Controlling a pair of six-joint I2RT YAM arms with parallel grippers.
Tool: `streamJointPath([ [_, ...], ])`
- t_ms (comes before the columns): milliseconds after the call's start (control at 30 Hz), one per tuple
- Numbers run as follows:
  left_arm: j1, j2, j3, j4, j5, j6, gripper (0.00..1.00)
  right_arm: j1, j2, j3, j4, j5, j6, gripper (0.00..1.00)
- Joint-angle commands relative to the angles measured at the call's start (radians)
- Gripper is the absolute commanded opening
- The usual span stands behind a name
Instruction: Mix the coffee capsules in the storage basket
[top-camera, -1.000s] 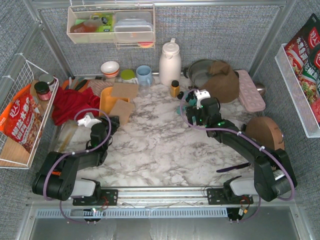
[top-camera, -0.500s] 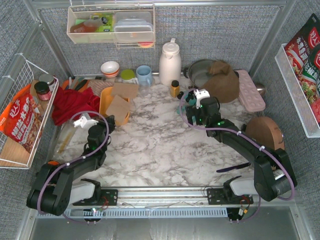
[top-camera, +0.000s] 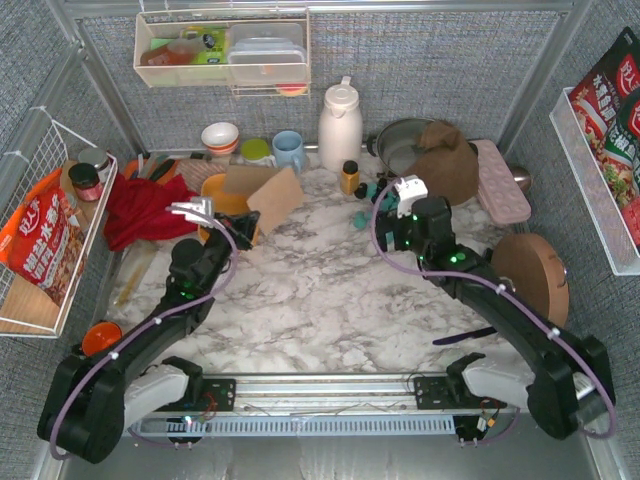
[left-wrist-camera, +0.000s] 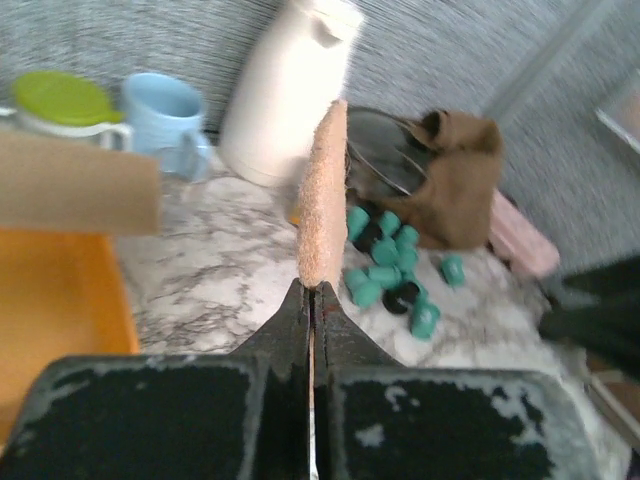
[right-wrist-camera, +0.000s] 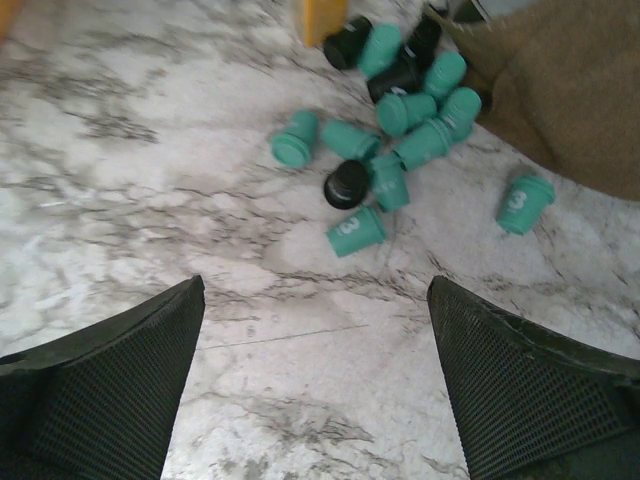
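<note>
my right gripper (right-wrist-camera: 315, 300) hangs open over the capsules (right-wrist-camera: 403, 108), loose on the table (right-wrist-camera: 150, 150) well apart from the basket (left-wrist-camera: 55, 300); they look light, stiff and roll-prone, so i'd pinch one across its sides, while my left gripper (left-wrist-camera: 312, 290) is clamped on a card (left-wrist-camera: 322, 190).

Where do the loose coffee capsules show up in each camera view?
Top external: coffee capsules just above centre, only a few showing.
Left wrist: right of centre.
Right wrist: upper middle.
Shared landmark: brown cloth, to their right in every view.
</note>
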Motion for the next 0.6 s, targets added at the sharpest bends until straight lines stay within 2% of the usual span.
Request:
streamJointPath([
  [0,-0.064,-0.04,0.028,-0.081,0.185,0.272,0.0,0.02,-0.111,-0.004,-0.029,-0.136,0.007,0.97],
  [133,-0.131,-0.06,0.028,-0.11,0.308,0.443,0.0,0.038,-0.21,0.041,-0.083,-0.257,-0.047,0.89],
  [200,-0.184,-0.078,0.01,-0.109,0.338,0.552,0.0,0.043,-0.245,0.065,-0.092,-0.328,-0.078,0.79],
  [267,-0.226,-0.09,-0.006,-0.11,0.345,0.633,0.0,0.053,-0.268,0.087,-0.102,-0.429,-0.129,0.74],
  [433,-0.268,-0.085,0.0,-0.132,0.373,0.702,0.0,0.109,-0.264,0.148,-0.188,-0.676,-0.337,0.67],
  [567,-0.295,-0.088,0.012,-0.154,0.422,0.734,0.0,0.192,-0.219,0.215,-0.317,-0.724,-0.538,0.59],
])
